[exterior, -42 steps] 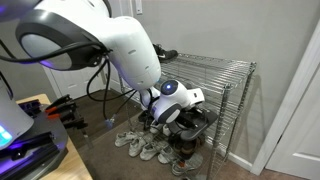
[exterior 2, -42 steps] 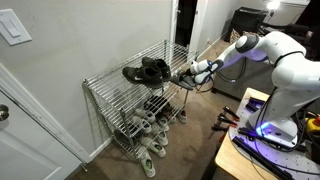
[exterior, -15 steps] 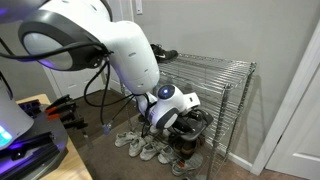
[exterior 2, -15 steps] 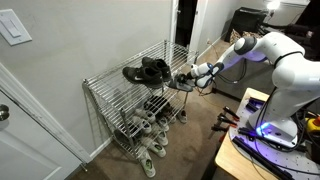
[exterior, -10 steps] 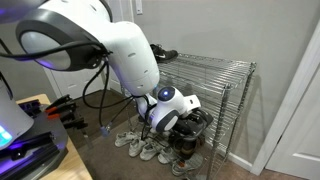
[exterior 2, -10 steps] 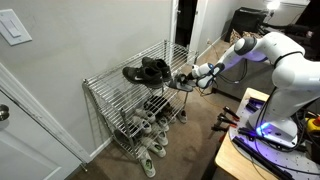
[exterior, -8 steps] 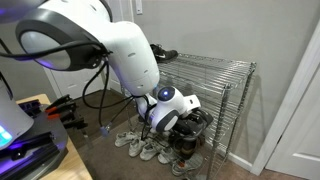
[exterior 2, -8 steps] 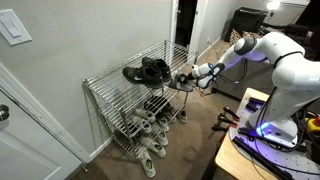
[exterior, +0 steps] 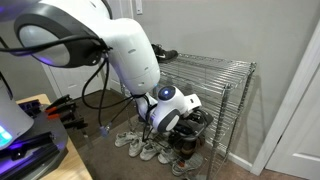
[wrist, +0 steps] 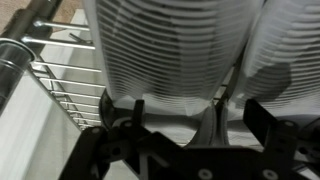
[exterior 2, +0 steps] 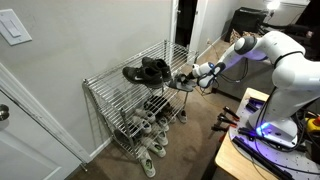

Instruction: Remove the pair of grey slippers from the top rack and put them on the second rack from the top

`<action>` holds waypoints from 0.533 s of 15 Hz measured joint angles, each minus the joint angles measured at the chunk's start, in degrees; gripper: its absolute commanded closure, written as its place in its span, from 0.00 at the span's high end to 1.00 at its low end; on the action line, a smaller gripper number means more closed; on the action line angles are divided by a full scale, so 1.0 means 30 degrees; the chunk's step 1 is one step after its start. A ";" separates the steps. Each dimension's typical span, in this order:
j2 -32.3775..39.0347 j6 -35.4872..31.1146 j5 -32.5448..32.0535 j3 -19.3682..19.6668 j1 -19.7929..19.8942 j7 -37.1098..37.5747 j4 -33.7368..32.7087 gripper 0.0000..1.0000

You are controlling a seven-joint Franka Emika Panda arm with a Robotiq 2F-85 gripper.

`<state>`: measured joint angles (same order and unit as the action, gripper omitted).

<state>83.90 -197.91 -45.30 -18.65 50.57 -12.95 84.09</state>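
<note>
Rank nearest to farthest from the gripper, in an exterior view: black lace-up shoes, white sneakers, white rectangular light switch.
1. Black lace-up shoes, on the silver wire top rack beside the gripper.
2. White sneakers, low at the rack's foot.
3. White rectangular light switch, far along the wall.

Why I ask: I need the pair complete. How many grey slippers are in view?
2. In the wrist view one grey slipper lies centre-left, the other slipper beside it at right, both on the wire shelf.

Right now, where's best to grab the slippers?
Probably their near ends, where the two slippers meet: they lie side by side, ribbed faces toward the wrist camera, just ahead of the open gripper. Come straight in from the rack's open end.
</note>
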 measured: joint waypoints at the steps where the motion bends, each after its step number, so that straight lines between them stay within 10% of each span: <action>1: -0.0064 0.0000 -0.0001 0.0108 0.0008 0.0000 -0.0072 1.00; 8: -0.1571 0.0001 0.0308 0.1937 -0.0342 0.0154 -0.0222 1.00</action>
<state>79.19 -197.91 -44.38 -12.84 49.54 -12.48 83.43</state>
